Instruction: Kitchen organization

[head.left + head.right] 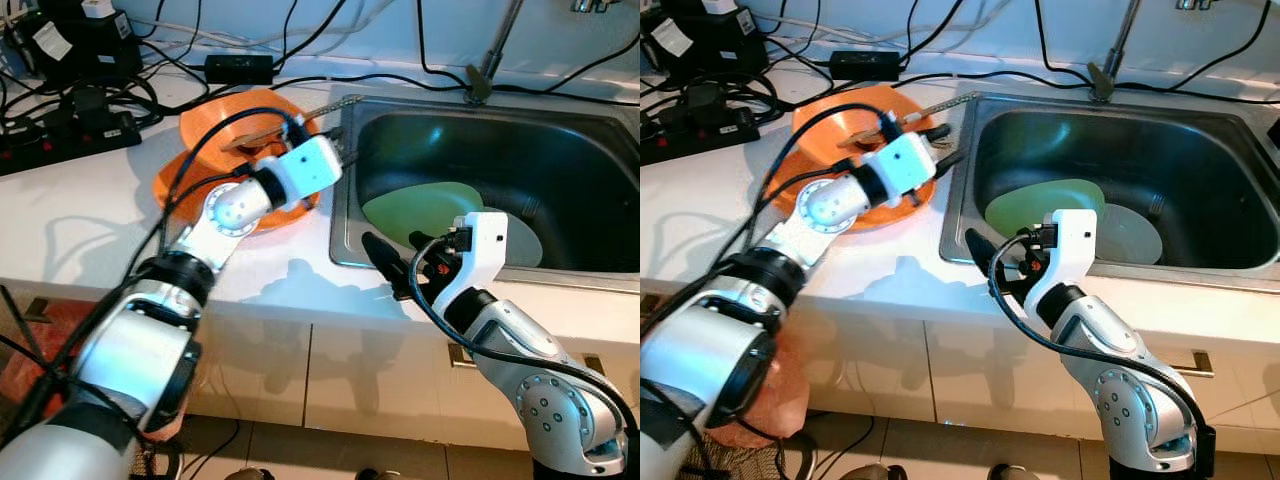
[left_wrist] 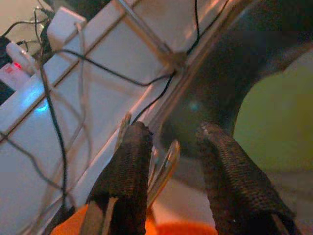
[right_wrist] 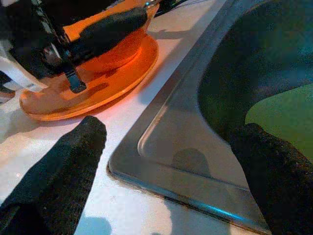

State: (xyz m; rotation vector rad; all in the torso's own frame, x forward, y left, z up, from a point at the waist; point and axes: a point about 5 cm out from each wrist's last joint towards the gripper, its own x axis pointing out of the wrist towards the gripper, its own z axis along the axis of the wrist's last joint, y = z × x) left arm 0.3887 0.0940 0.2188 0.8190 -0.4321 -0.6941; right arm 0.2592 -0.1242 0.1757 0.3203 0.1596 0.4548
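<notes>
I see an orange bowl [image 1: 232, 128] sitting on an orange plate [image 1: 176, 183] on the white counter [image 1: 80, 215], just beside the left rim of the steel sink [image 1: 585, 150]. Metal cutlery [image 2: 164, 166] lies across the bowl, one handle poking out toward the sink edge. In the basin lie a green plate [image 1: 425, 205] and, partly under it, a grey plate [image 1: 528, 245]. I can read no brand or lettering anywhere; the labels on the black power units [image 1: 60, 45] at the back are too small.

My left gripper [image 2: 168, 142] hovers over the bowl's sink-side rim, fingers parted, with the cutlery handles lying against one finger. My right gripper [image 3: 171, 142] hangs at the sink's front-left corner, fingers spread wide, holding nothing. A power strip [image 1: 60, 140] and tangled cables [image 1: 170, 80] crowd the back of the counter.
</notes>
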